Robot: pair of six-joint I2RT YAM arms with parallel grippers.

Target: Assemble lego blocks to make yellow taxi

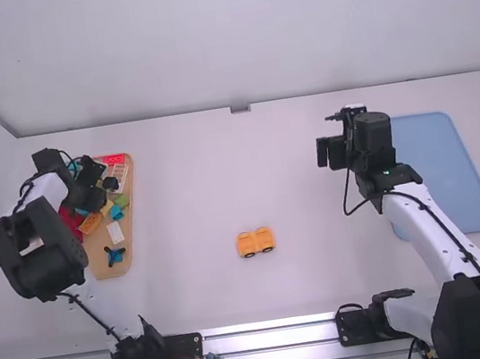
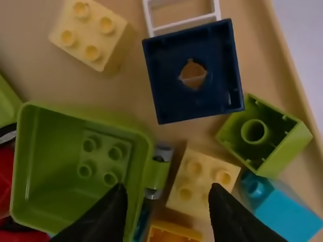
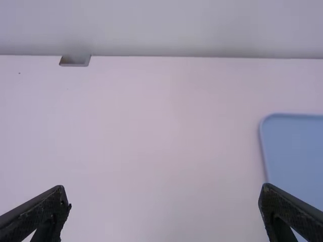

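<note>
Blue tray (image 1: 448,168) partly behind right arm (image 1: 431,228)

A white table (image 1: 187,187) carries orange blocks (image 1: 247,244), blue tray (image 1: 442,172) and tan tray (image 1: 98,254).

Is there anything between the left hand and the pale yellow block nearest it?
Nothing visible lies on the block, but the near wall of the green bin seems in the way, between the block and one open finger of the left hand.
</note>
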